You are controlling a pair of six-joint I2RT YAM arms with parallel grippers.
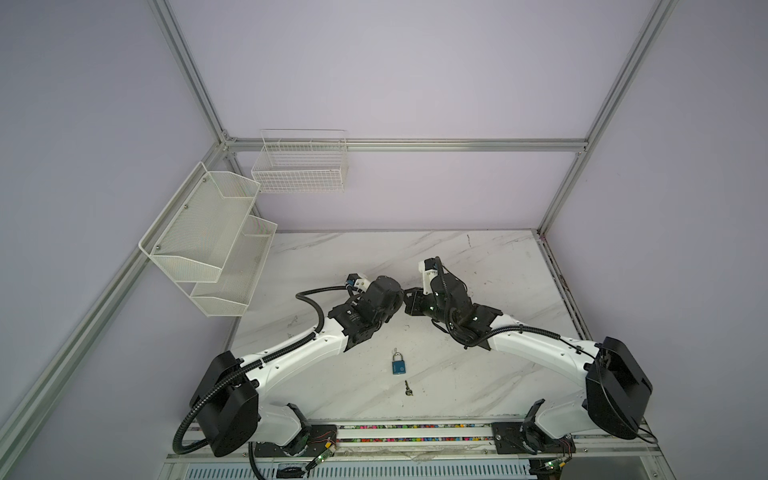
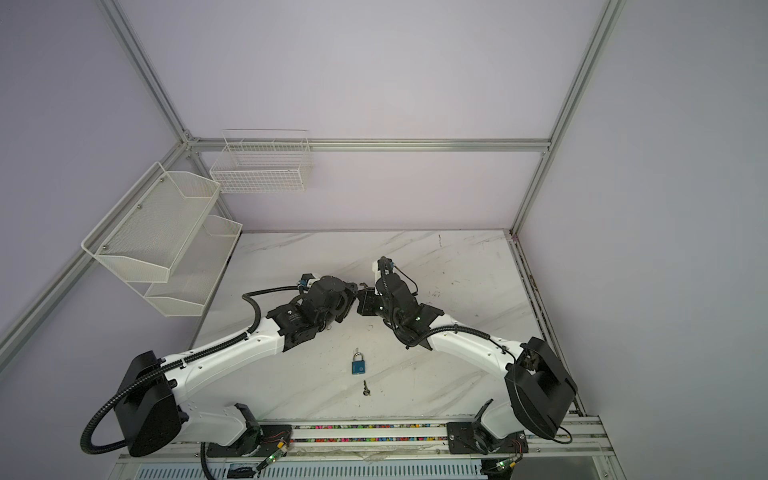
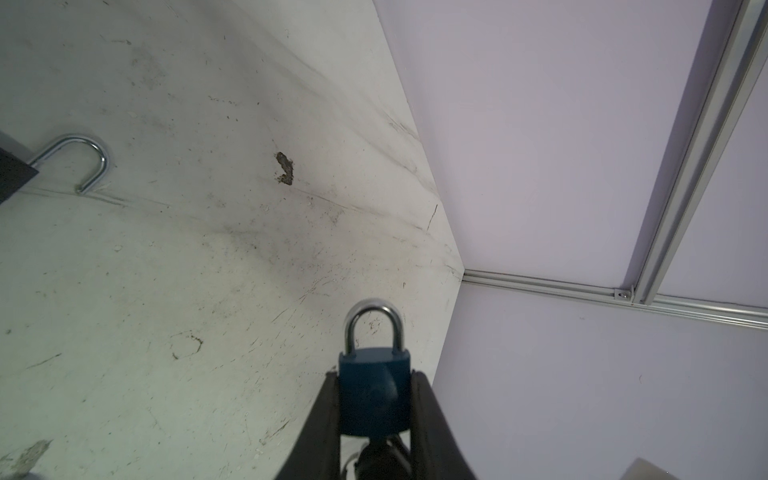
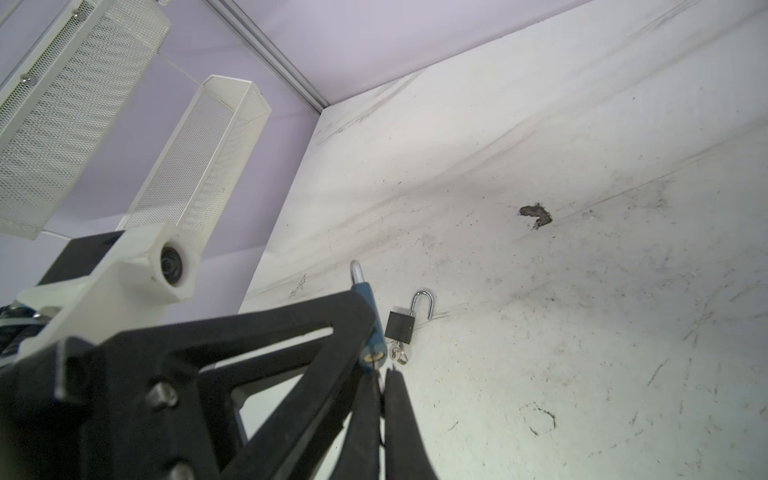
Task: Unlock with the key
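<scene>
Holding item 1: blue padlock [image 3: 374, 399], shackle closed, body clamped in my left gripper [image 3: 374, 374], fingers only as wide as the body, over mid-table [image 1: 478, 374]. Item 2: key [image 4: 379, 368], thin blade pinched in my right gripper [image 4: 382, 374], fingers pressed together, tip at the padlock's keyway. Lying on the table: 1 black padlock [image 4: 400, 326], shackle open; 1 second blue padlock [image 1: 398, 365] nearer the front edge, loose key [image 1: 408, 388] just beside it.

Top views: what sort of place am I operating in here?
Most likely a robot lab test cell: a silver aluminium extrusion frame holds plain lilac wall panels around a scuffed white marble-pattern tabletop, with white mesh wall shelves mounted beside it.
</scene>
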